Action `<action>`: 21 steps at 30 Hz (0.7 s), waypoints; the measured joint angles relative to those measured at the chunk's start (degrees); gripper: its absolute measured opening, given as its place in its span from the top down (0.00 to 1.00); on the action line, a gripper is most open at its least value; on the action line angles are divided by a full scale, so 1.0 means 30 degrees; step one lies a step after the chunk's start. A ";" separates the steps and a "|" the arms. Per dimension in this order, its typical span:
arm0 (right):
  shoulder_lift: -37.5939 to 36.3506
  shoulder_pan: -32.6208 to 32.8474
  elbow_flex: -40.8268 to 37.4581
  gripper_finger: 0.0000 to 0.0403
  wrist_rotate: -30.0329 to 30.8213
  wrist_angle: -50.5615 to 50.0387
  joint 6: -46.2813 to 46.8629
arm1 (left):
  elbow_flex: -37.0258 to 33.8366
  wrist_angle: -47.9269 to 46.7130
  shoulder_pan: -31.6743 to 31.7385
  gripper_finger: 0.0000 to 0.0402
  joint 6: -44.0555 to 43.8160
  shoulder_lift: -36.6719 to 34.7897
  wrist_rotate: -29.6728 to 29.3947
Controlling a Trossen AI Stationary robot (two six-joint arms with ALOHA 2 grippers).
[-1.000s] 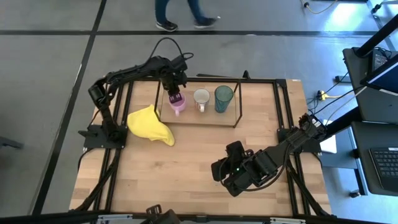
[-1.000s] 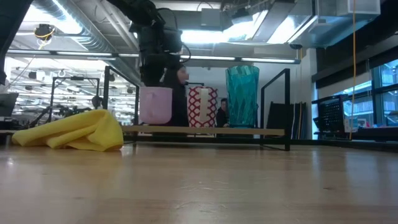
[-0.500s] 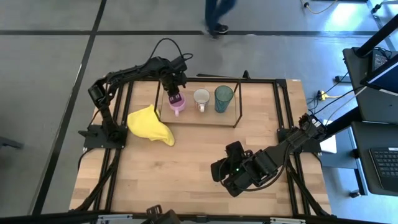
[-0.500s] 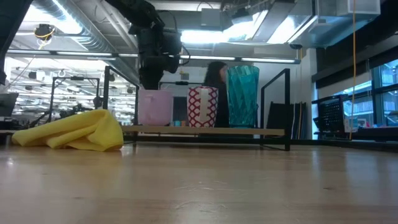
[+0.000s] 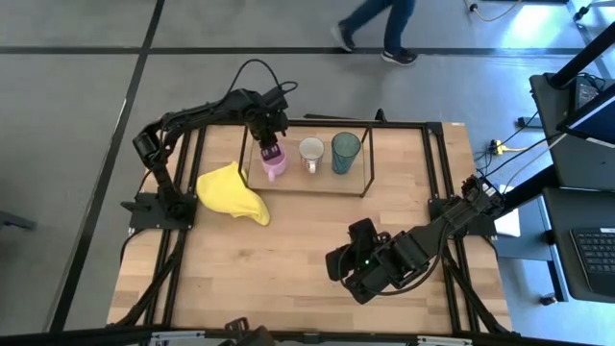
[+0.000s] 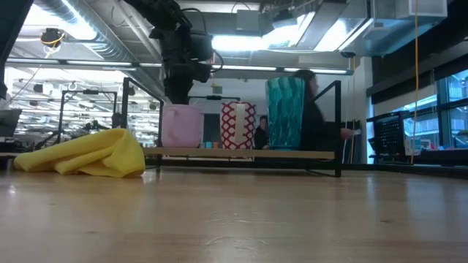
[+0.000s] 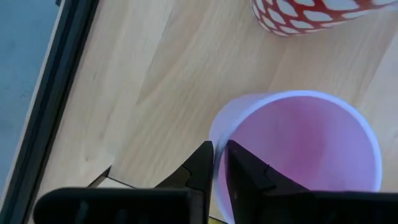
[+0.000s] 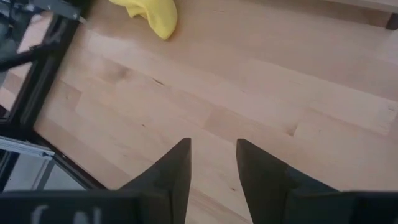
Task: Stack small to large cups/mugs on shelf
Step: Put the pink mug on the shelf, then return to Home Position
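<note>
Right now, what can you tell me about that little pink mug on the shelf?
The pink mug is small, opaque pale pink and looks empty inside. It stands upright on the light-wood shelf, at the left end of a row, beside the white mug with a red pattern, apart from it. The left end effector reaches down from above and pinches its rim, one finger inside and one outside. Its handle can be seen from above.

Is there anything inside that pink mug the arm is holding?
The pink mug looks empty as far as can be seen. The left gripper pinches its rim, and the bottom nearest the jaws is cut off from view.
</note>
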 joint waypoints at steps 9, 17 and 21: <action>0.0000 0.0000 0.0000 0.68 -0.0262 -0.0044 -0.0116 | -0.0007 -0.0825 -0.0258 0.91 -0.0430 -0.0605 -0.0111; -0.0672 -0.0540 0.0747 0.68 0.0519 -0.0081 -0.2900 | 0.2851 -0.2030 -0.0767 0.91 -0.1219 -0.3808 -0.0376; -0.2098 -0.2103 0.3113 0.68 0.1963 0.0508 -0.9197 | 0.5922 -0.0919 -0.2321 0.91 -0.3258 -0.6858 0.2810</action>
